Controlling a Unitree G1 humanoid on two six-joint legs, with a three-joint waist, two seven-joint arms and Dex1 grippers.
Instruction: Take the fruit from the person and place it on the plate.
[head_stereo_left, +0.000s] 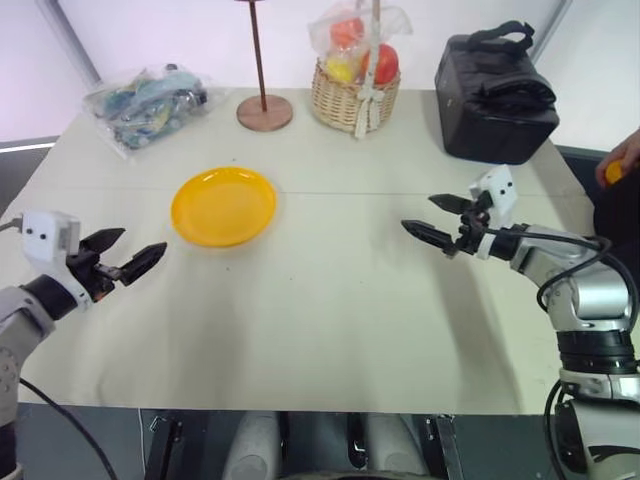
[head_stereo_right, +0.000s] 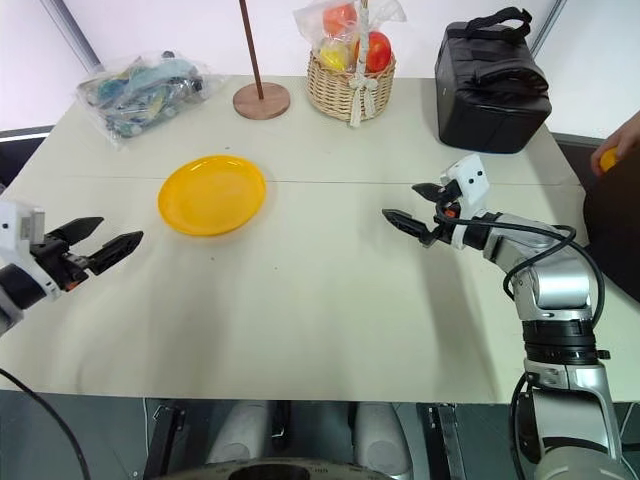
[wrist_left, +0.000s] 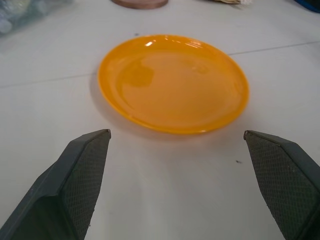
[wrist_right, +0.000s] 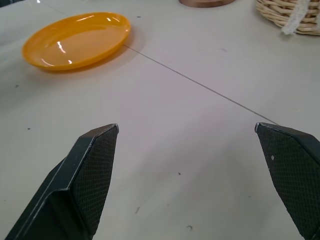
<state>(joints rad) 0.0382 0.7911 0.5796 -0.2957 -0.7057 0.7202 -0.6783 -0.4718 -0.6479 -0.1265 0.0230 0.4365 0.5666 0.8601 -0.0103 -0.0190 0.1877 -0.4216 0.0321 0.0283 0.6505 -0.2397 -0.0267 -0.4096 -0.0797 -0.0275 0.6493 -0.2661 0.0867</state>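
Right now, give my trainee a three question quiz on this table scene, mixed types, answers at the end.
1. True or false: the round glossy yellow-orange plastic plate has nothing on it.
2. Who holds the small orange-yellow fruit? A) left gripper B) right gripper C) the person's bare hand
3. Fill in: the plastic-wrapped fruits sit in a wicker ____.

Key: 1 true. 2 C; both grippers are open, holding nothing. 3 basket.
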